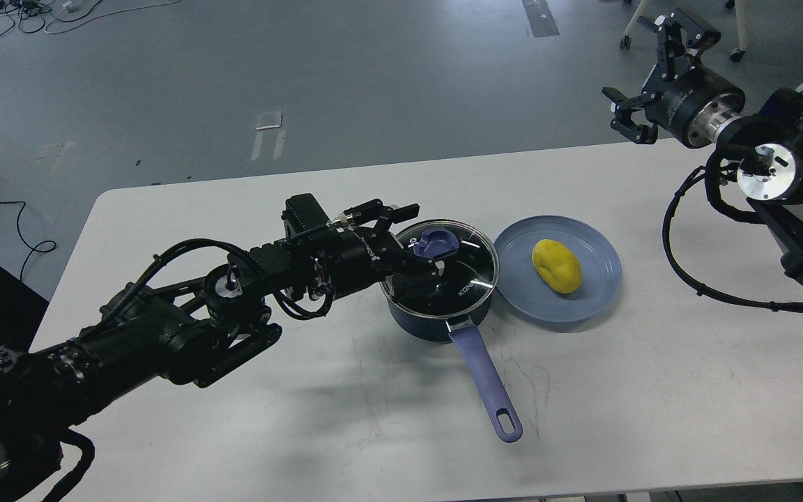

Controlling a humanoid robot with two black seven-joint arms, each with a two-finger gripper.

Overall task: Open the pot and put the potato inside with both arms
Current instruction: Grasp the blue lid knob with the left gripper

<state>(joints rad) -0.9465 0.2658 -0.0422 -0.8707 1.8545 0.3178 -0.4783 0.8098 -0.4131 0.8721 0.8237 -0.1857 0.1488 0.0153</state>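
Two arms in view. L gripper (424, 259) sits at frame centre, fingers either side of blue knob (438, 244) on glass lid (450, 268); grip open, not closed on it. Pot (436, 324) centre, handle (485, 380) pointing lower right. Yellow oval potato (557, 265) on light-blue plate (583, 307), just right of pot. R gripper (642, 84) upper right, spread wide, empty, farther from potato.

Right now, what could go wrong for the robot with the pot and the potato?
1. The left gripper is right at the lid's blue knob; a poor grip could let the glass lid slip.
2. The plate touches the pot, so nudging the pot might shove it and roll the potato.
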